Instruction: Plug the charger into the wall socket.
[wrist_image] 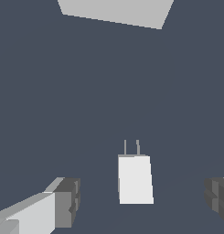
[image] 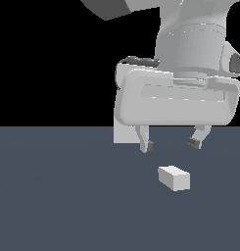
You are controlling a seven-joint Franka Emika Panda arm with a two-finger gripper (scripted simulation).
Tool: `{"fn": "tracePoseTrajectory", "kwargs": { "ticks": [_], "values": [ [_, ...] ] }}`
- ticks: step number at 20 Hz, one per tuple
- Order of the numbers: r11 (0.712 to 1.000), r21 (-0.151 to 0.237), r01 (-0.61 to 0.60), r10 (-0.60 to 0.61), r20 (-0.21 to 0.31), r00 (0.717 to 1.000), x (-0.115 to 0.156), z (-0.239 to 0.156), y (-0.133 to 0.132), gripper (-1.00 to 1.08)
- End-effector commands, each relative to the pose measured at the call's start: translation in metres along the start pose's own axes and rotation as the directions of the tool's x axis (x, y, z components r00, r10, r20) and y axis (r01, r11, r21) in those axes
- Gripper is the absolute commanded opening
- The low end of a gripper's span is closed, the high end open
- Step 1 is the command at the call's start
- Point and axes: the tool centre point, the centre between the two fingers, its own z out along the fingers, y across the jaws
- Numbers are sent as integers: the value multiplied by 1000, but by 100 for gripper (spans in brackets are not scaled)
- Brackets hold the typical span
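The charger (image: 174, 177) is a small white oblong block lying on the dark grey floor; in the wrist view the charger (wrist_image: 135, 179) shows two thin prongs pointing toward the wall socket (wrist_image: 115, 13). My gripper (image: 171, 144) hovers open just above and behind the block, nothing between its fingers. In the wrist view the gripper (wrist_image: 143, 201) straddles the block with wide gaps on both sides, one finger (wrist_image: 63, 203) and the other finger (wrist_image: 218, 196) clear of it. The wall socket (image: 124, 133) is a white plate mostly hidden behind the hand in the exterior view.
The dark grey floor (image: 53, 196) stretches around the block. The bulky white hand and arm (image: 178, 100) fill the upper part of the exterior view against a black background.
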Motion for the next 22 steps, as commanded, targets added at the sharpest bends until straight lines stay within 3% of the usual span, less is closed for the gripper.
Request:
{"fn": "tracePoseTrajectory", "kwargs": {
  "ticks": [1,11,22],
  "values": [
    [1000,2,8,-8,-7,1000,-2,2,1,100],
    [1000,3,11,-11,-9,1000,-4,8,2,100],
    [1000,4,13,-13,-10,1000,-14,47,2,100]
  ]
}}
